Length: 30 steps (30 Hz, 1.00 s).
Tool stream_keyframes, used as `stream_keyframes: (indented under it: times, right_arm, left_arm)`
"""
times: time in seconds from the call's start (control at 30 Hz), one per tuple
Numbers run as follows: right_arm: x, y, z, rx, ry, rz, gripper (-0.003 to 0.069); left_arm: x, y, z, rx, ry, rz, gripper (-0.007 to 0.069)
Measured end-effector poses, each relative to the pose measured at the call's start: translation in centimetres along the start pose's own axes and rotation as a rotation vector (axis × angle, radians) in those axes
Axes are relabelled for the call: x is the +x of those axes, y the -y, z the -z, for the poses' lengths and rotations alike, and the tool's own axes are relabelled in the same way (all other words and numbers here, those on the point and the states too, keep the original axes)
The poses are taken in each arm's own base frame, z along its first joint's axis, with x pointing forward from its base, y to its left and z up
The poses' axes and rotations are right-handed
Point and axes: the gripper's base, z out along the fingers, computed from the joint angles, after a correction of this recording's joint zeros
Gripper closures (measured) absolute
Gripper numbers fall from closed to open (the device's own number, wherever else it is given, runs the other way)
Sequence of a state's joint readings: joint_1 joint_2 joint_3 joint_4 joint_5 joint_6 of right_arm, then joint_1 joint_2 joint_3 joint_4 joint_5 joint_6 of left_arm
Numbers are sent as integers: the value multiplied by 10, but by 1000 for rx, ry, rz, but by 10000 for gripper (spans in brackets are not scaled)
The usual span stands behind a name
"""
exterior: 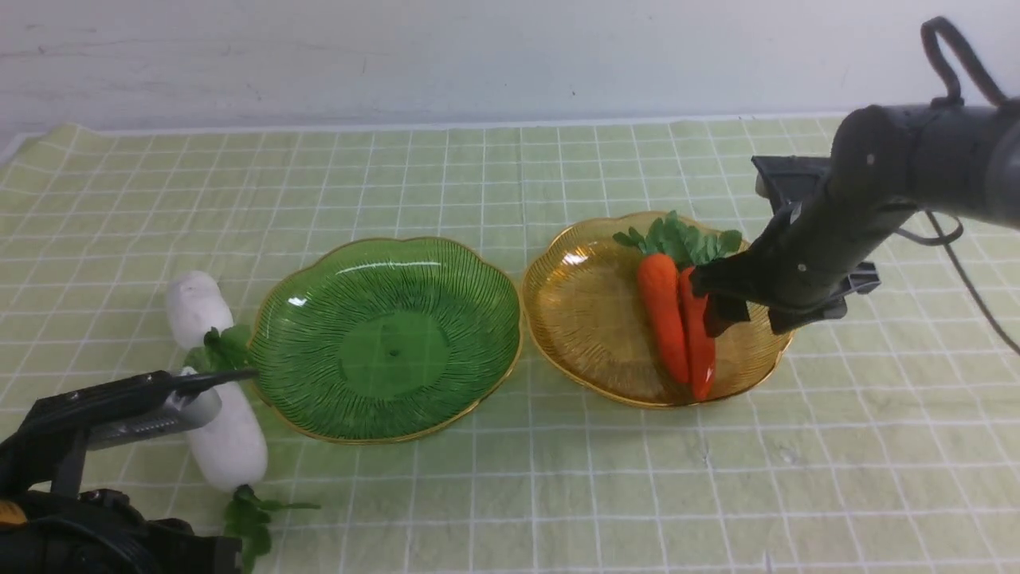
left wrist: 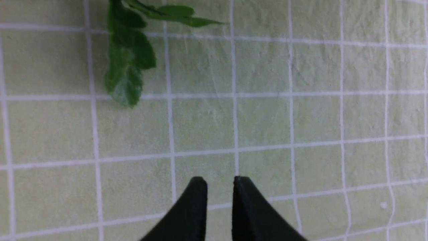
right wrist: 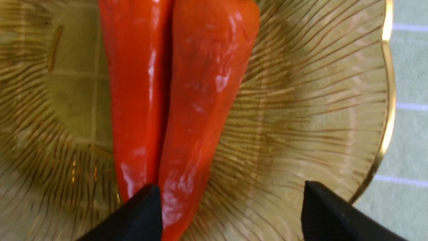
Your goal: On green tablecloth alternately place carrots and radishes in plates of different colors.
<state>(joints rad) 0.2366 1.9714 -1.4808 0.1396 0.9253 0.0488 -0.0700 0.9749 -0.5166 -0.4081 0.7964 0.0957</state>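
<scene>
Two orange carrots (exterior: 663,315) (right wrist: 204,83) lie side by side in the amber plate (exterior: 582,319) (right wrist: 317,100), leafy tops toward the far rim. My right gripper (exterior: 721,307) (right wrist: 230,187) hovers just above them, open wide and holding nothing; one finger sits beside a carrot's tip. The green plate (exterior: 386,339) is empty. Two white radishes (exterior: 194,307) (exterior: 231,446) lie on the green tablecloth (exterior: 558,478) left of it. My left gripper (exterior: 235,375) (left wrist: 220,182) is above the cloth in front of the nearer radish, jaws a narrow gap apart with only cloth between. Radish leaves (left wrist: 128,57) show ahead of it.
The two plates nearly touch at the middle of the cloth. A pale wall (exterior: 478,56) runs behind the cloth's far edge. The right arm's cable (exterior: 956,239) loops at the right.
</scene>
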Motion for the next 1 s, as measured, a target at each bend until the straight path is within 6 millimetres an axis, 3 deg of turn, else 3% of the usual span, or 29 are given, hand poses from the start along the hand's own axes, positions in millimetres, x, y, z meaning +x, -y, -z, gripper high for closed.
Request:
stream_keyframes:
  times: [0.13,0.27,0.4,0.43,0.57,0.67,0.7,0.83,1.0]
  right_arm:
    - [-9,-4,27,3,-94,61,161]
    - [-20,-8,55,-2,-57,95,269]
    - [-15,-13,78,-39,-22,82,385]
    - [-8,-16,94,-71,-4,73,464]
    - [24,-20,123,-129,6,84,588]
    - [53,-18,136,-139,-10,94,638]
    - [55,-18,137,-139,-11,95,643]
    - [104,-12,147,-133,-48,119,670]
    - [129,-8,157,-114,-38,145,671]
  left_arm:
    - [-6,-3,2,-43,49,22,396]
    - [-15,-6,5,-82,118,36,288]
    - [-27,-7,7,-107,217,56,201]
    - [-32,-8,4,-110,241,67,180]
    - [-46,-14,-13,-141,272,58,166]
    - [-58,-22,-31,-162,296,87,166]
    - [-58,-22,-32,-163,297,90,166]
    - [-74,-35,-61,-183,326,171,166]
    - [-84,-39,-77,-187,316,231,161]
